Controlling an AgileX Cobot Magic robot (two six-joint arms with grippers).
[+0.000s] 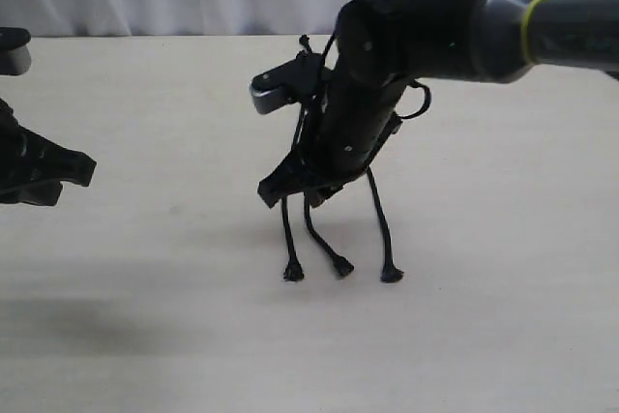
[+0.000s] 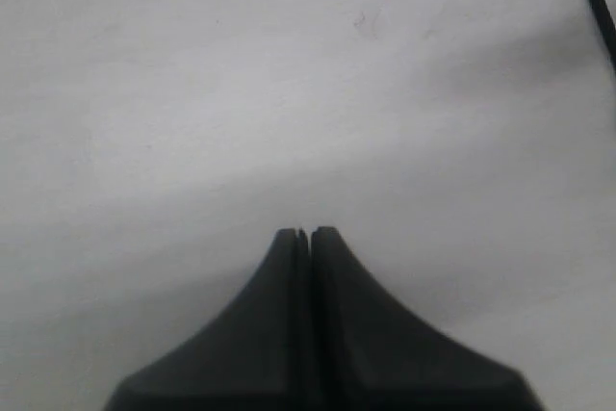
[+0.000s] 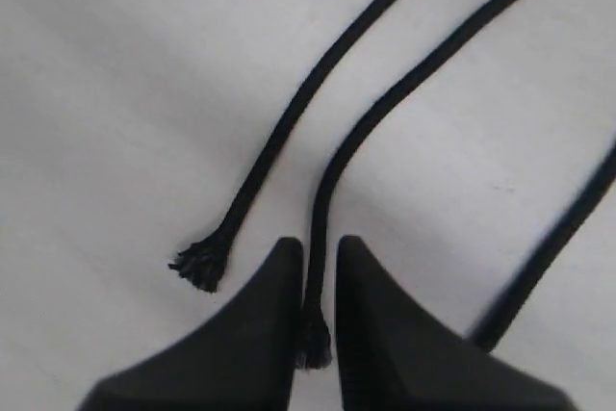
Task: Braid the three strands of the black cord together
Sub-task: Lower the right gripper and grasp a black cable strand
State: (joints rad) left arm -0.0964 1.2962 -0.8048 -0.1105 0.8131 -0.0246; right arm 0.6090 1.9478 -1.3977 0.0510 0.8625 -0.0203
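Here the black cord (image 1: 377, 210) lies mid-table (image 1: 503, 287), its three strands (image 1: 288, 239) fanning nearward below the right gripper (image 3: 316, 243). One strand shows in the gripper's narrow slit, but whether it is pinched I cannot tell. The left gripper (image 2: 308, 231), pressed closed, is far left.

Soft even light, faint shadows, perhaps slight blur.
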